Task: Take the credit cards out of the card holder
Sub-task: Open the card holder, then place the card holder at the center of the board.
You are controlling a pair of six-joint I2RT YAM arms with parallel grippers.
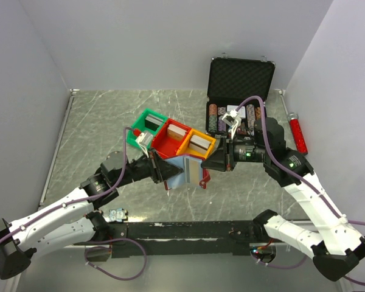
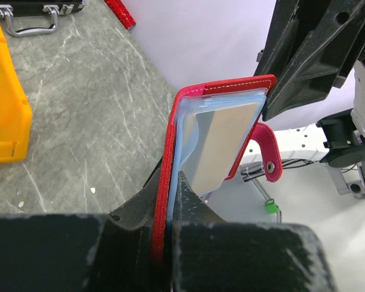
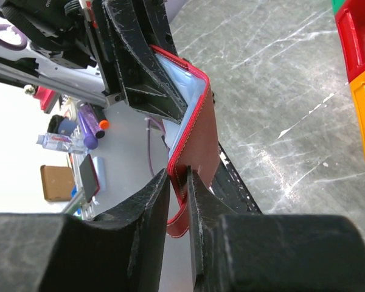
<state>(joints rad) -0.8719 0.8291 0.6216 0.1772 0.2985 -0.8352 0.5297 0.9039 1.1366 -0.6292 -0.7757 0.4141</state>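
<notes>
Red leather-look card holder [image 2: 166, 182] hangs open between our two grippers, lifted off the marble-patterned table [image 1: 97, 128], near the yellow bin [image 2: 6, 115]. Our left gripper [image 2: 170, 185] is clamped tight on one cover, its fingers pressed together on the red edge. Our right gripper [image 3: 177, 191] is at the opposite cover close to the strap tab [image 2: 269, 159], with its fingers still partly open. Between the spread covers we see the credit cards [image 2: 222, 143], pale and glossy, sitting in blue-tinted sleeves and not yet drawn out. Behind our right arm the black chip case [image 1: 240, 76] stands open on the table.
</notes>
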